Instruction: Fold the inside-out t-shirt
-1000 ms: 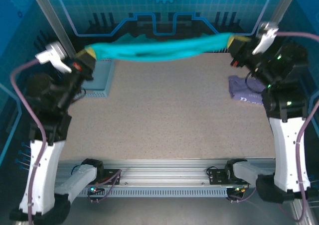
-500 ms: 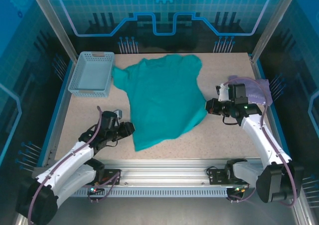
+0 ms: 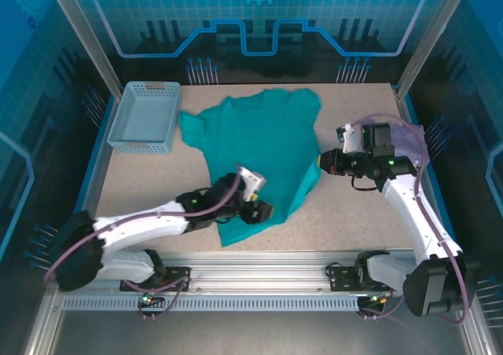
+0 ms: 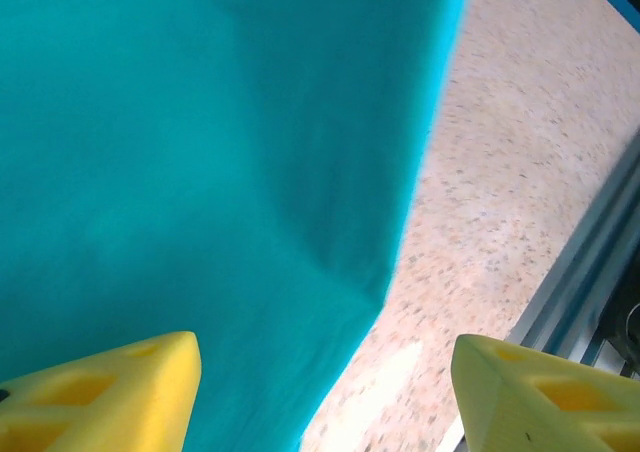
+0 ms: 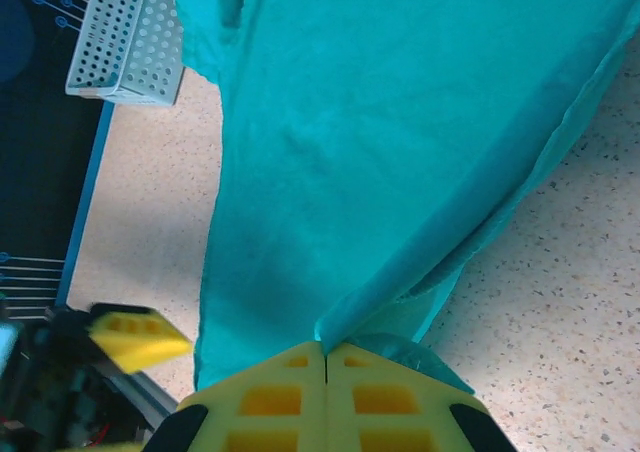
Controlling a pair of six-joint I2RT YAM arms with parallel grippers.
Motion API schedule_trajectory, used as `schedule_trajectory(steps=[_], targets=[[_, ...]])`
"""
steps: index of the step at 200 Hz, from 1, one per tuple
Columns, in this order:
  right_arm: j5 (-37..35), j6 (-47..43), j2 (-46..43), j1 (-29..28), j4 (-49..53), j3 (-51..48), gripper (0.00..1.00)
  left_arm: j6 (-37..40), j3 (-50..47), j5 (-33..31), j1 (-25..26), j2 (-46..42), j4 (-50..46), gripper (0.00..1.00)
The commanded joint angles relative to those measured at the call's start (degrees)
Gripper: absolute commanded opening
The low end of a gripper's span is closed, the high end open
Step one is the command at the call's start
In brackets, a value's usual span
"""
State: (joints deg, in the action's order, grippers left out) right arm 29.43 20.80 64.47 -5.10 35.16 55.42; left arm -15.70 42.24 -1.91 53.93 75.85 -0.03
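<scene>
The inside-out t-shirt [image 3: 251,147], plain teal, lies spread on the table with its hem toward me. My left gripper [image 3: 263,211] hovers over the near hem, open. In the left wrist view its yellow fingertips [image 4: 105,392] stand wide apart, with the shirt's edge [image 4: 300,272] and bare table between them and nothing held. My right gripper [image 3: 321,162] is at the shirt's right edge, shut on a raised fold of the teal cloth [image 5: 400,272]. The closed yellow pads [image 5: 325,397] meet just below that fold.
A pale blue basket [image 3: 145,118] stands at the table's back left, also visible as the basket [image 5: 125,32] in the right wrist view. A lavender garment [image 3: 410,141] lies behind the right arm. The metal rail [image 3: 275,265] runs along the near edge.
The shirt, earlier stretched in the air between both grippers, now lies on the table. My left gripper has opened, let go, and moved right over the near hem. The right stays shut.
</scene>
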Motion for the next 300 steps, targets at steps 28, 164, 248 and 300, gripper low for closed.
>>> schedule_trajectory(steps=[28, 164, 248, 300], targets=[[3.83, 1.23, -2.05, 3.10, 1.59, 1.95, 0.00, 12.56, 8.50, -1.70, 2.84, 16.00, 12.05, 0.68], [-0.77, -1.30, -1.67, 4.75, 3.18, 1.61, 0.00, 12.74, 8.59, -3.36, 1.41, 22.96, 15.24, 0.11], [-21.76, -5.39, 6.31, -0.99, 3.49, 3.61, 0.50, 0.12, 6.97, 10.70, -6.80, 15.30, 16.96, 0.00], [-22.79, -9.00, -16.13, -14.68, -9.80, -13.48, 0.87, -2.51, 13.70, 14.47, -11.69, 9.44, 2.74, 0.00]])
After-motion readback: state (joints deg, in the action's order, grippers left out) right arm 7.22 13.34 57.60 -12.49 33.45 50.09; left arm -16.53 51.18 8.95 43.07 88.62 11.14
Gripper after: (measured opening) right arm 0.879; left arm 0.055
